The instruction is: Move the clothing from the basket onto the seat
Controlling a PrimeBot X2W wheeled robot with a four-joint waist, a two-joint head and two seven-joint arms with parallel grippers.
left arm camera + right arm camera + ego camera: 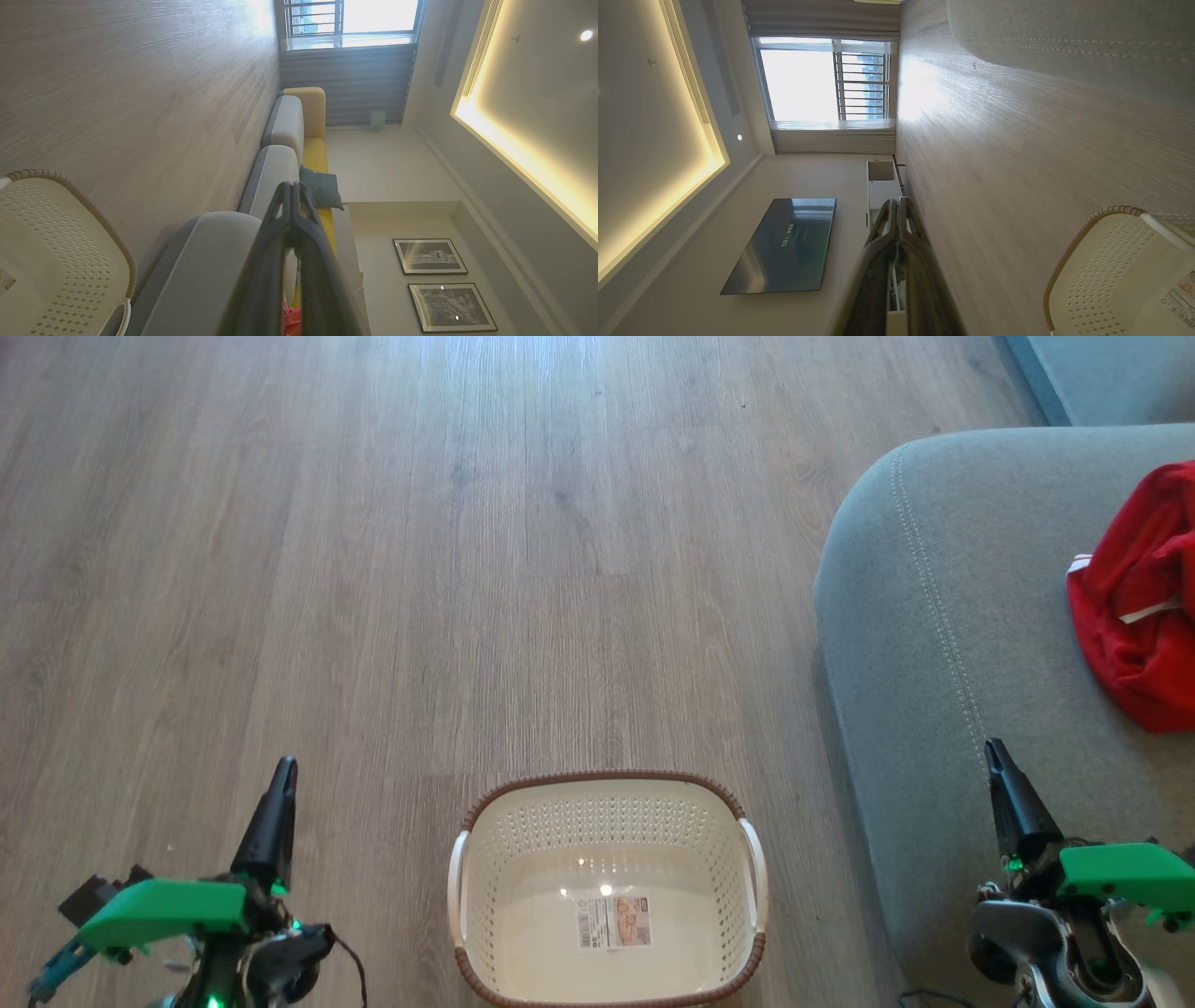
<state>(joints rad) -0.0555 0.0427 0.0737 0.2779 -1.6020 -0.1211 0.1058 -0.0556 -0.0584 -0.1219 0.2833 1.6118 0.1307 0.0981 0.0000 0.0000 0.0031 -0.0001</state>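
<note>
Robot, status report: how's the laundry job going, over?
Left gripper and right gripper shut, holding nothing. Clothing on the seat; basket empty. Nothing in the way.

I count: basket (pixel 597 775), one; seat (pixel 934 616), one; clothing heap (pixel 1139 635), one; framed pictures (pixel 430 256), two; television (pixel 784 242), one; my left gripper (pixel 288 765) and right gripper (pixel 992 749), two.

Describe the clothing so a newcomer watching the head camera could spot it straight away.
Start at the big grey-green seat on the right of the head view. On it, at the picture's right edge, lies the clothing: a crumpled heap, the one bright red thing there, with thin white trim.
</note>
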